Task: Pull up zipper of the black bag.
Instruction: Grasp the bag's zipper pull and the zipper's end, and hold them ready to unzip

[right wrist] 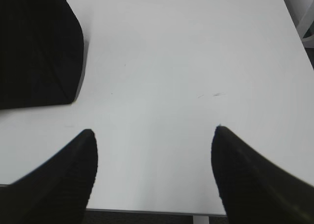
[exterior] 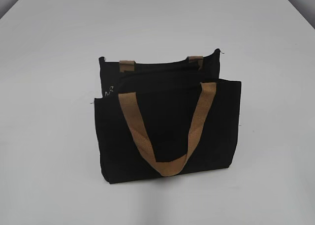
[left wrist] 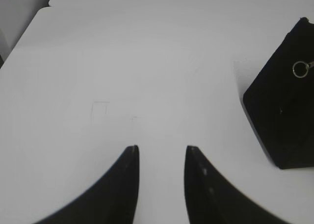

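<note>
The black bag [exterior: 167, 131] stands upright in the middle of the white table, with a tan webbing handle [exterior: 165, 131] hanging over its front panel. The zipper [exterior: 162, 73] runs along the bag's top edge; its silvery ring pull [exterior: 109, 91] sits at the bag's left end. In the left wrist view the bag's end [left wrist: 282, 106] is at the right with the ring pull [left wrist: 300, 69] on it. My left gripper [left wrist: 161, 148] is open and empty, left of the bag. My right gripper [right wrist: 153, 131] is open and empty, with the bag's corner [right wrist: 39, 47] at its upper left. Neither gripper shows in the exterior view.
The white table [exterior: 49, 136] spreads around the bag on all sides. Its near edge [right wrist: 147, 211] shows under my right gripper. The table's far left corner [left wrist: 49, 6] shows in the left wrist view.
</note>
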